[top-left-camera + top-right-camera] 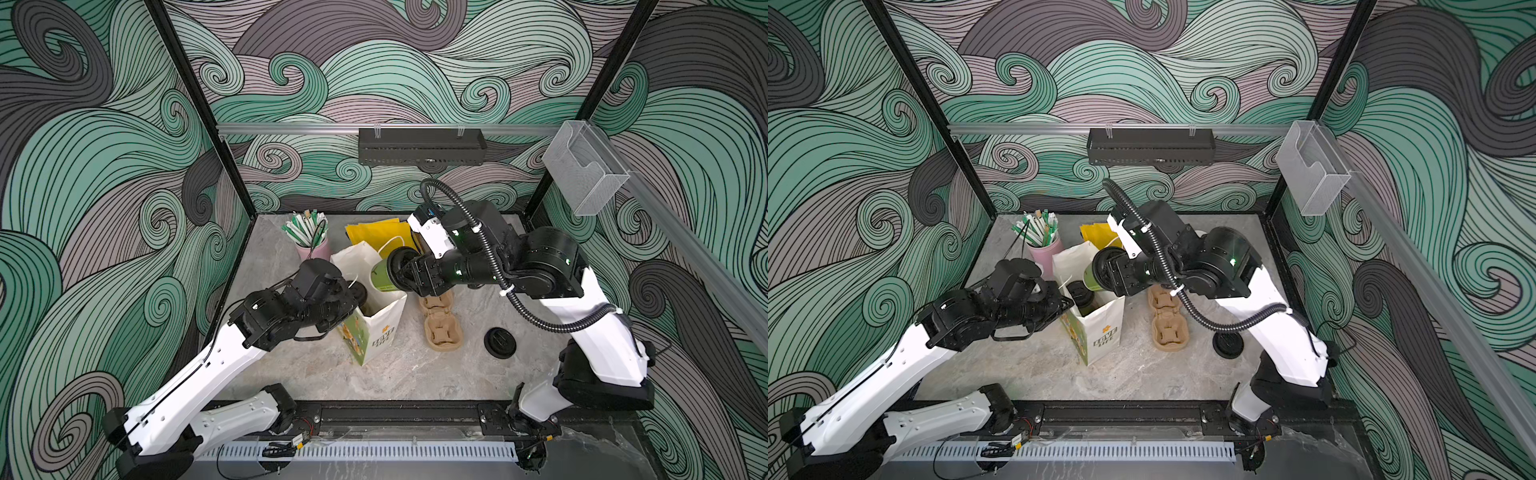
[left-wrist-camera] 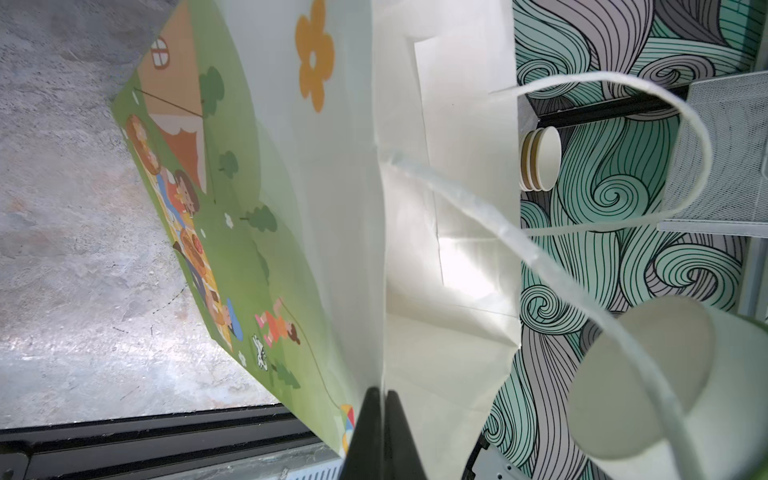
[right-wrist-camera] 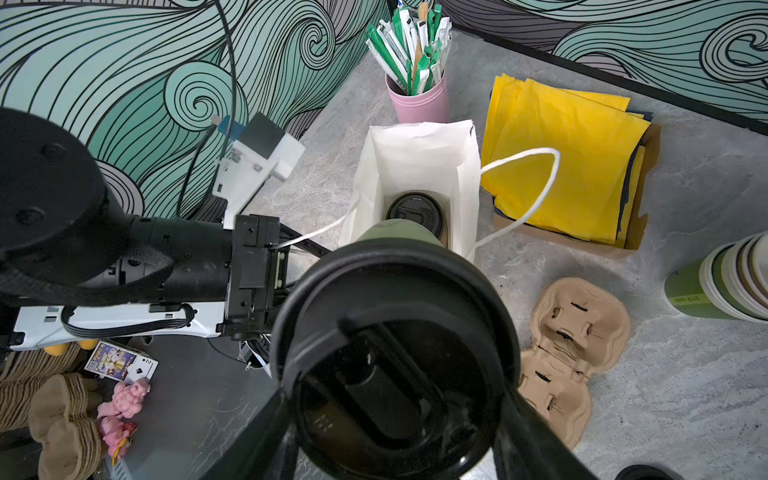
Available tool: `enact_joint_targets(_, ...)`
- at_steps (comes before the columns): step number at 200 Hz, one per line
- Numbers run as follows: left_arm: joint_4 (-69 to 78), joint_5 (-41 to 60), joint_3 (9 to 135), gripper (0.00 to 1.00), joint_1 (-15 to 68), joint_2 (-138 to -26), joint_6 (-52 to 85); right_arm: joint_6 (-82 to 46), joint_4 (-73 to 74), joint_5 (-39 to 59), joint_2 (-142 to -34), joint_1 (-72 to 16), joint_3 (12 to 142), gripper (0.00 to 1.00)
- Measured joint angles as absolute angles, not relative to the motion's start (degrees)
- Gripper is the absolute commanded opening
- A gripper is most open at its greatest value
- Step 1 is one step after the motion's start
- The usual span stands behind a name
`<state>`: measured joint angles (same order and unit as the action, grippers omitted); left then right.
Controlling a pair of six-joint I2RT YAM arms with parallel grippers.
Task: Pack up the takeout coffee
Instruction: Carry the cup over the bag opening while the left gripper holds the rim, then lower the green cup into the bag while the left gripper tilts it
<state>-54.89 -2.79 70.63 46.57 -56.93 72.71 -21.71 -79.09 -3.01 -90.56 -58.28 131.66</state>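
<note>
**Item:** takeout coffee (image 1: 381, 277), a green paper cup with a black sip lid.

**Location:** it is hanging in the air over the open mouth of the paper bag (image 1: 380, 328), base pointing toward the opening and not yet inside. It is looking tilted in both top views.

**Holder:** the right gripper (image 3: 399, 395) is clasping the cup at its lid end, fingers spread wide to either side.

**Support:** the left gripper (image 2: 381, 399) is pinching the bag's near wall at the rim, fingers pressed together on the paper, and is holding the mouth open.

**Already in the bag:** a second lidded cup (image 3: 413, 212) is standing on the bottom toward one side.

**Nearby on the table:**
- cardboard carrier (image 1: 440, 324), just beside the bag
- loose black lid (image 1: 500, 343)
- pink cup of stirrers (image 1: 313, 249)
- yellow napkins (image 1: 376, 235)

**Step in hand:** insertion, judged to be at the point of lowering.

**Next move is calling for:**
- bringing the cup upright
- lowering it into the free space beside the cup already inside
- staying clear of the handle loop and the walls
- letting go only once the base is resting on the bottom
</note>
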Motion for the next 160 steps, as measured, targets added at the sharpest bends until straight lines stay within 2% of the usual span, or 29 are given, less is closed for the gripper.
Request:
enact_joint_targets(27,-54.2,-6.2,69.9,0.06,50.7,-56.6,75.5,-21.7,-79.1,-3.5,-89.7,-58.3,131.0,0.63)
enact_joint_targets(94,-54.5,-13.4,69.1,0.4,55.0,-53.7,79.8,-21.9,-80.0,-3.7,-89.7,-58.5,130.8,0.63)
enact_joint_targets(136,-58.1,-16.7,69.6,0.58,55.0,-52.0,80.4,-21.9,-81.2,-2.7,-92.8,-59.1,132.6,0.63)
enact_joint_targets(160,-59.9,-18.0,70.4,0.64,55.0,-51.0,80.1,-21.9,-82.0,-2.1,-96.5,-59.8,135.5,0.62)
